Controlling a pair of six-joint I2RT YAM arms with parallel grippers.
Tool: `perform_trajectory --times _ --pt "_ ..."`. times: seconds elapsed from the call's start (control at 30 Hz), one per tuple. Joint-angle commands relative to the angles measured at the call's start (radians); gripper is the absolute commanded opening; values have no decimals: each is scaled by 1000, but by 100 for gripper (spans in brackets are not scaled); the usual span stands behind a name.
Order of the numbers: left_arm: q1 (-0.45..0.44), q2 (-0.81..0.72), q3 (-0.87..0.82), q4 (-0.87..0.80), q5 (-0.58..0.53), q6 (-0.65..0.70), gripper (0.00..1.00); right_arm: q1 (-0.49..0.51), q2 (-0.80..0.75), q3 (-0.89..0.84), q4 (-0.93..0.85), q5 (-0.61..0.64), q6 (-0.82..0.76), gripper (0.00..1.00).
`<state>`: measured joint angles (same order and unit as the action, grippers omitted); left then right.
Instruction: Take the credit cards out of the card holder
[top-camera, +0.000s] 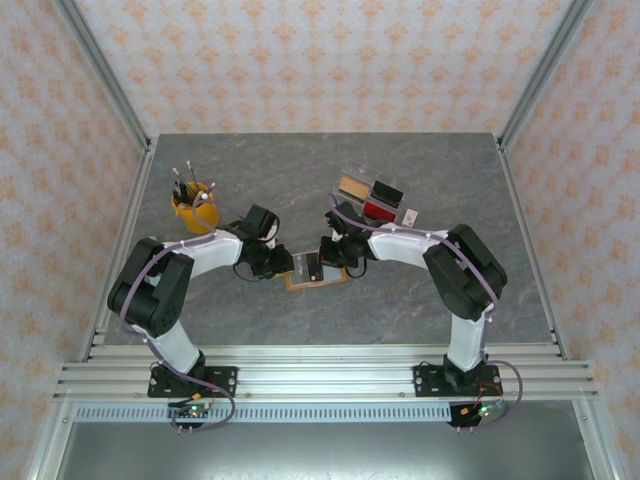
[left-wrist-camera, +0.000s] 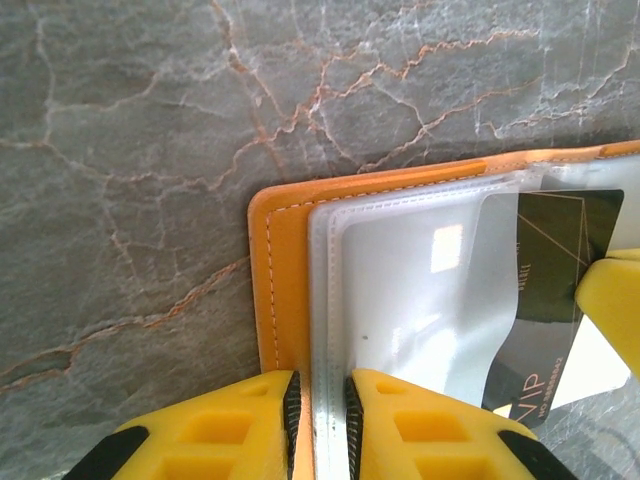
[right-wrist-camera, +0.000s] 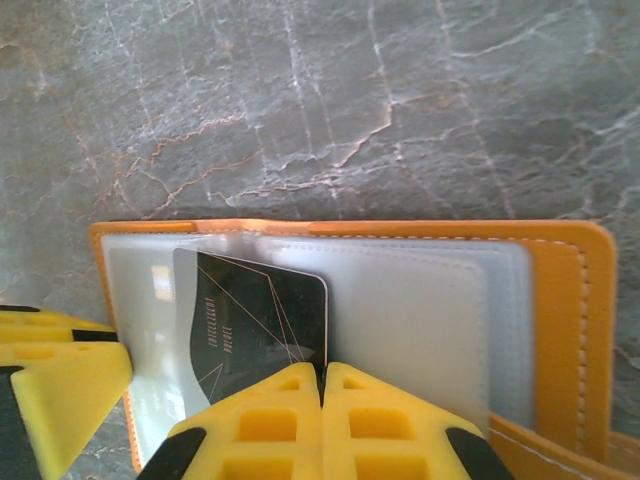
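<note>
- Lying open on the worktop, the card holder is sitting midway between the left and right edges, nearer the near edge than the far one.
- The left hand is poised over the holder's orange cover and a clear sleeve page, its fingers slightly parted.
- The right hand is clamping tight on the edge of a black card, which is sitting tilted and partly out of its sleeve.
- A clear tray is resting toward the far edge.
</note>
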<state>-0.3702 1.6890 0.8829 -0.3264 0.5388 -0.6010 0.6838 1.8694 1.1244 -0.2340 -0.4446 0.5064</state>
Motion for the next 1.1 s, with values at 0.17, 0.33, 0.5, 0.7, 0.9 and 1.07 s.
perform_trajectory --times 0.17,0.33,0.5,0.7,0.9,1.07 --pt "11 -77 27 -110 -52 29 24 -6 -16 11 -39 28 -29 0" --pt "10 -121 21 -106 -57 13 25 -6 -18 -1 -16 -15 -18 5" --pt "-20 -111 11 -18 16 -33 25 -6 -26 -21 -1 -26 1 26" --pt "-64 -34 26 53 54 -67 18 -7 -28 -39 15 -47 10 30" --pt "-76 20 42 81 70 -75 14 -9 -19 -50 28 -64 18 30" --pt "-78 54 43 77 70 -70 13 -12 -13 -58 45 -91 24 29"
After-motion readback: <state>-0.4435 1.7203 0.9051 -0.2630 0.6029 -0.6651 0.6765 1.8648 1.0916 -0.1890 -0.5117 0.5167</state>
